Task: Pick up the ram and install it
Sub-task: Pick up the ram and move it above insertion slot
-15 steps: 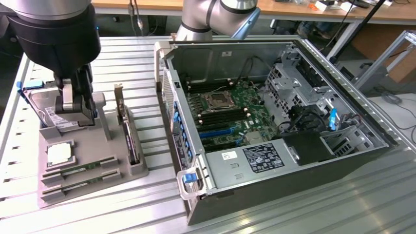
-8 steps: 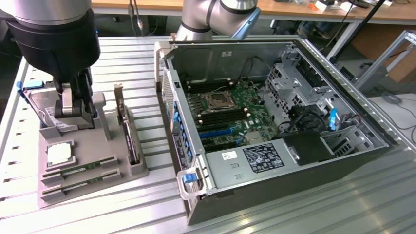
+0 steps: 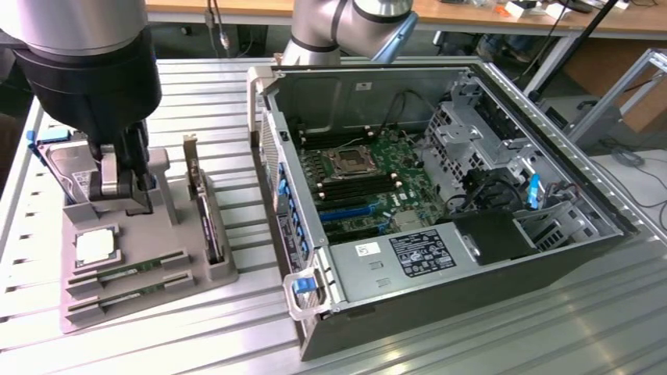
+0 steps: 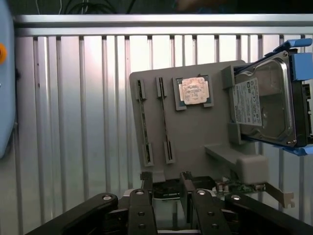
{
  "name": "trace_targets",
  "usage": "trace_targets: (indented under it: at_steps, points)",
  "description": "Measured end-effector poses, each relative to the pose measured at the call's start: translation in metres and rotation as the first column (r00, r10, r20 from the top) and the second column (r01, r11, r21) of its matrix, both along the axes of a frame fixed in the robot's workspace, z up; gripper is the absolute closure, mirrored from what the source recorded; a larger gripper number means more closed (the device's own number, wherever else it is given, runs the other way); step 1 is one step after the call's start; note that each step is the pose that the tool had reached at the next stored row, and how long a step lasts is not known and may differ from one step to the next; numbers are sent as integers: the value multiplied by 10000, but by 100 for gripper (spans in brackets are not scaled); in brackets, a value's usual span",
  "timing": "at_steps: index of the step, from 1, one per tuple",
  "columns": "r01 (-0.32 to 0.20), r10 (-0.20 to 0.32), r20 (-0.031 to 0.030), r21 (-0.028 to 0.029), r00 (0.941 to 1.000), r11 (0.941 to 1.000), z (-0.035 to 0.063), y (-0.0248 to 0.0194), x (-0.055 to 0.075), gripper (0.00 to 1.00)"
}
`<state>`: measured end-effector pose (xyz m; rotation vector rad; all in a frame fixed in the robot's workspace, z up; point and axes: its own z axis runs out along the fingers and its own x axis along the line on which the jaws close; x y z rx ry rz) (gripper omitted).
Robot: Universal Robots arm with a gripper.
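Two ram sticks (image 3: pixel 117 275) lie edge-up in slots at the near end of a grey holder tray (image 3: pixel 156 308) on the exterior view's left. In the wrist view the ram (image 4: pixel 143 122) shows as two thin dark-green strips side by side. My gripper (image 3: pixel 122 195) hangs over the far part of the tray, above and behind the ram, touching neither stick. The gripper (image 4: pixel 166 196) is open, with its black fingers (image 4: pixel 146 200) apart and nothing held between them. The open computer case (image 3: pixel 542 258) exposes the motherboard (image 3: pixel 360 180) on the exterior view's right.
The tray also holds a square silver processor chip (image 3: pixel 94 248), a hard drive (image 4: pixel 264 103) in a blue bracket, and an upright dark expansion card (image 3: pixel 203 211) next to my gripper. Everything rests on a ribbed aluminium table (image 3: pixel 240 344). Desks stand behind.
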<state>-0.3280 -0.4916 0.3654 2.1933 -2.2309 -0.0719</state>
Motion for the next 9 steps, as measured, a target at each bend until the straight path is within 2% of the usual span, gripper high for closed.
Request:
trace_targets:
  at_steps: [9]
  points:
    - [-82,82,-1,-2,10000,10000,-111,-62,-1,64]
